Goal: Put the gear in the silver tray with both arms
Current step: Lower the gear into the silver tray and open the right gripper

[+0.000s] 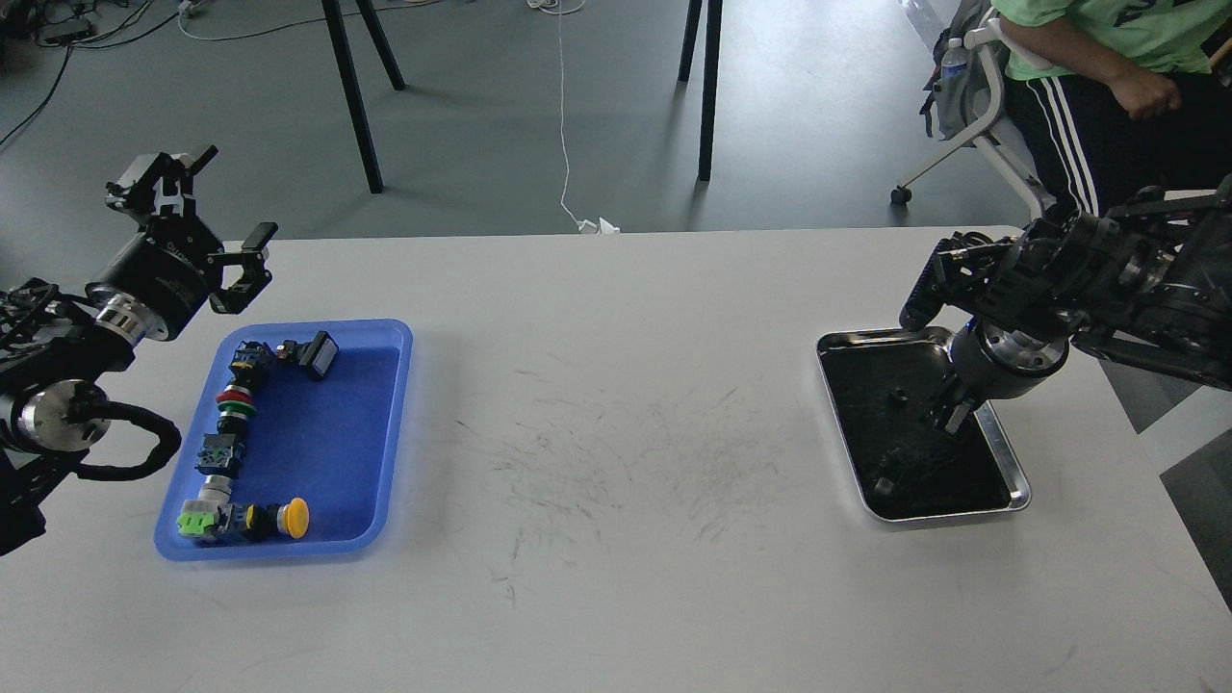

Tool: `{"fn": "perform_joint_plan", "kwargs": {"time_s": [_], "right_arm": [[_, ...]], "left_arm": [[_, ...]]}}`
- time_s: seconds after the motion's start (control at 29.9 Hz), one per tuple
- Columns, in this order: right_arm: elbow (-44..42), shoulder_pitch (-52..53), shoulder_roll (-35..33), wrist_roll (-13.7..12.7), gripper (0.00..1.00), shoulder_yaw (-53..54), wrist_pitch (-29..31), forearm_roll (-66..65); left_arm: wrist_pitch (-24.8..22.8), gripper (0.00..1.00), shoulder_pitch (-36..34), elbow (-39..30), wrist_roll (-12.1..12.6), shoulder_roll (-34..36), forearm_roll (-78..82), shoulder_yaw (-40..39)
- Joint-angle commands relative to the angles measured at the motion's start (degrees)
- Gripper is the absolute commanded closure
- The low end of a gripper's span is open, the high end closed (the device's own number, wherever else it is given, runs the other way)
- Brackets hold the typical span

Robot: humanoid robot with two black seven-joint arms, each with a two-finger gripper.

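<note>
Silver tray [1001, 452] at the right is being reached into by the right gripper [953, 416], jaw state unclear, seemingly to deposit a gear, while the left gripper [217, 207] is being held wide open beyond the blue tray [385, 423].

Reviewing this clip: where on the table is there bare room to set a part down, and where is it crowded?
The widest bare patch is the scuffed white table between the blue tray and the silver tray, plus the near strip in front of both. The blue tray's right half is bare; switch parts line its left side. The right gripper crowds the silver tray.
</note>
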Motion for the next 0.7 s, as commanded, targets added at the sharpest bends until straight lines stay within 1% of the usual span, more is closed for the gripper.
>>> {"fn": "perform_joint_plan", "kwargs": {"time_s": [0.0, 0.27, 0.33, 0.37, 0.47, 0.53, 0.57, 0.67], "right_arm": [[0.92, -0.10, -0.02, 0.00, 0.98, -0.11, 0.01, -1.01], [1.36, -0.10, -0.02, 0.00, 0.95, -1.61, -0.61, -1.63], [1.18, -0.19, -0.02, 0.00, 0.91, -1.78, -0.69, -1.63], [1.10, -0.19, -0.02, 0.00, 0.88, -1.78, -0.69, -1.63], [0.57, -0.28, -0.11, 0.00, 0.69, -1.78, -0.69, -1.63], [0.22, -0.37, -0.11, 0.00, 0.55, -1.78, -0.69, -1.54], [-0.04, -0.37, -0.11, 0.00, 0.50, -1.70, -0.69, -1.46], [-0.13, -0.37, -0.19, 0.00, 0.45, -1.70, -0.69, -1.54]], "left_arm": [[0.00, 0.02, 0.04, 0.00, 0.00, 0.00, 0.00, 0.00], [0.00, 0.02, 0.04, 0.00, 0.00, 0.00, 0.00, 0.00], [0.00, 0.02, 0.04, 0.00, 0.00, 0.00, 0.00, 0.00], [0.00, 0.02, 0.04, 0.00, 0.00, 0.08, 0.00, 0.00], [0.00, 0.02, 0.04, 0.00, 0.00, 0.00, 0.00, 0.00], [0.00, 0.02, 0.04, 0.00, 0.00, 0.09, 0.00, 0.00], [0.00, 0.02, 0.04, 0.00, 0.00, 0.09, 0.00, 0.00], [0.00, 0.02, 0.04, 0.00, 0.00, 0.09, 0.00, 0.00]]}}
